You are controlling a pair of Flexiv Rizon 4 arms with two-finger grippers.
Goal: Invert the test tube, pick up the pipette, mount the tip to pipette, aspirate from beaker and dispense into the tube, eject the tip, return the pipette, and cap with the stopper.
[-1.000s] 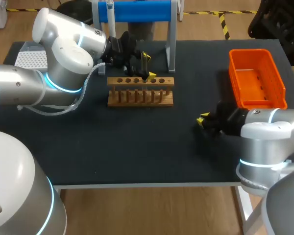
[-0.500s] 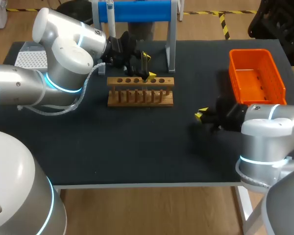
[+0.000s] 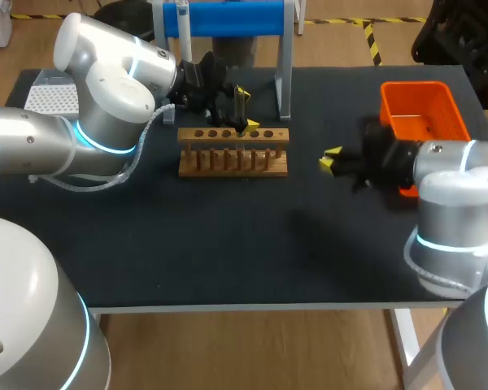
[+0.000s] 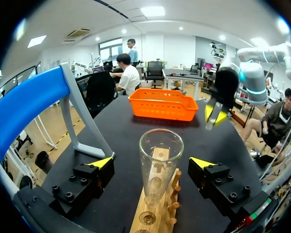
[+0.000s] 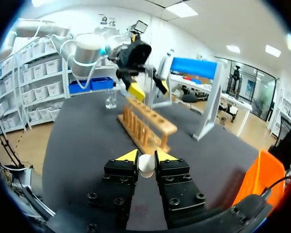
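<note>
Two claws show: the left claw (image 4: 151, 162), at the upper middle of the head view, stands spread on either side of the clear glass test tube (image 4: 160, 145), touching it on neither side; the tube stands upright, open mouth up, in the wooden peg rack (image 3: 232, 160) on the black table (image 3: 228, 244). The right claw (image 5: 146, 156), right of centre there, pinches a small white rounded stopper (image 5: 146, 166) between its yellow tips. The tube looks light, stiff, slick and brittle, so a gentle squeeze square across its upper body, just under the rim, seems the safest hold.
</note>
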